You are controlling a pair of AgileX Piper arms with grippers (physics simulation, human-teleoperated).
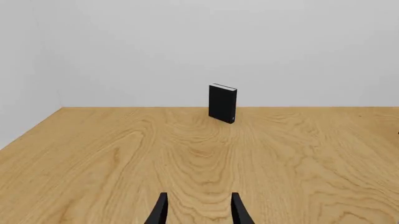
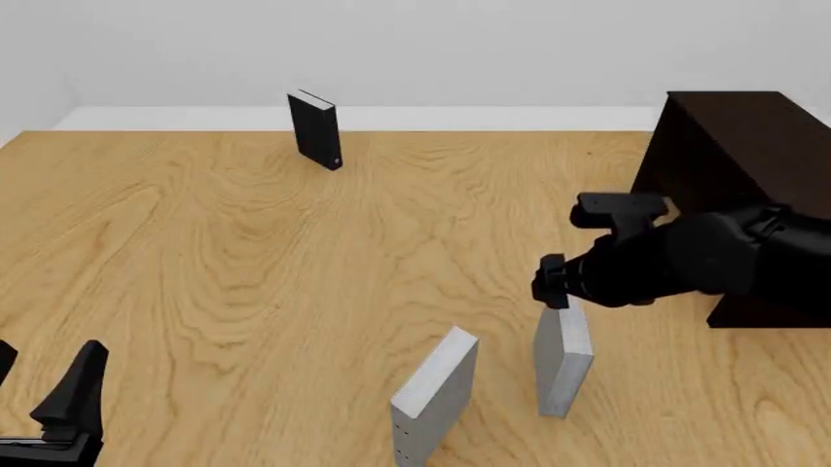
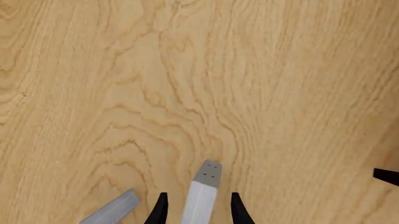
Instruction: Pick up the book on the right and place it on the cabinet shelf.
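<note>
R gripper hung right over the book, which stood upright on the table, near the front edge and to the R side. In my R wrist cam the book sat between the two fingers, w/ a sliver of wood visible on each side, so the jaws were spread and straddling it, not clamped. From the front cam I couldn't tell whether the fingertips touched the book's top edge.

A second grey book stood just L of it, leaning a bit, apart from the first; it also showed in the R wrist cam.

Cabinet shelf sat at the far R of the table, behind the R arm and well apart from the book.

L gripper was low at the front L corner, fingers spread, nothing between them. Its wrist cam showed the gripper facing a black book standing upright near the back edge.
</note>
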